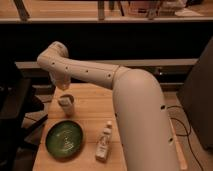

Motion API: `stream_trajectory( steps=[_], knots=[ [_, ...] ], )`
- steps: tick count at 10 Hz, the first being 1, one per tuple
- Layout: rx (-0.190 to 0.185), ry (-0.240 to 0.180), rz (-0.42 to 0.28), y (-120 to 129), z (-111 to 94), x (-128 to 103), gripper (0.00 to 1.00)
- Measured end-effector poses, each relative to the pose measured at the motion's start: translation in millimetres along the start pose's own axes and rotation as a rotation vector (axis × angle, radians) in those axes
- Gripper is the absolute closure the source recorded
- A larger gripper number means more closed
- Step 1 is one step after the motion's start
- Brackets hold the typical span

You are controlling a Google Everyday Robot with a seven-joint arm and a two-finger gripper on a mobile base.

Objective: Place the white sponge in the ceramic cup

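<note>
One robot arm [115, 90], white and thick, reaches from the lower right across a wooden bench [90, 107] and bends downward at its far end. Its pincer [63, 86] hangs directly above the ceramic cup [66, 105], close to the rim but apart from it; whether the pincer is spread or pressed together cannot be told. The cup stands upright on the bench near the rear left corner. A pale lump shows at the cup's mouth, likely the white sponge [65, 100], though it cannot be clearly separated from the rim. In front of the cup, toward the viewer and slightly left, lies a round green plate [64, 138], near the cup but not touching it. To the right of the plate, and in front and to the right of the cup, lies a white bottle [104, 142] with a label, on its side and apart from the plate. Behind the cup, beyond the bench's rear edge, runs a dark wall below a wooden ledge [105, 19]. Right of the bench, cables [187, 132] trail on the floor.
</note>
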Motion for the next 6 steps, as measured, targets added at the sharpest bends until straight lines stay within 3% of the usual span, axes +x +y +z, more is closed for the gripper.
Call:
stream_trajectory(
  steps=[6],
  knots=[
    [0.006, -0.017, -0.019, -3.4, 0.9, 1.4, 0.97]
  ],
)
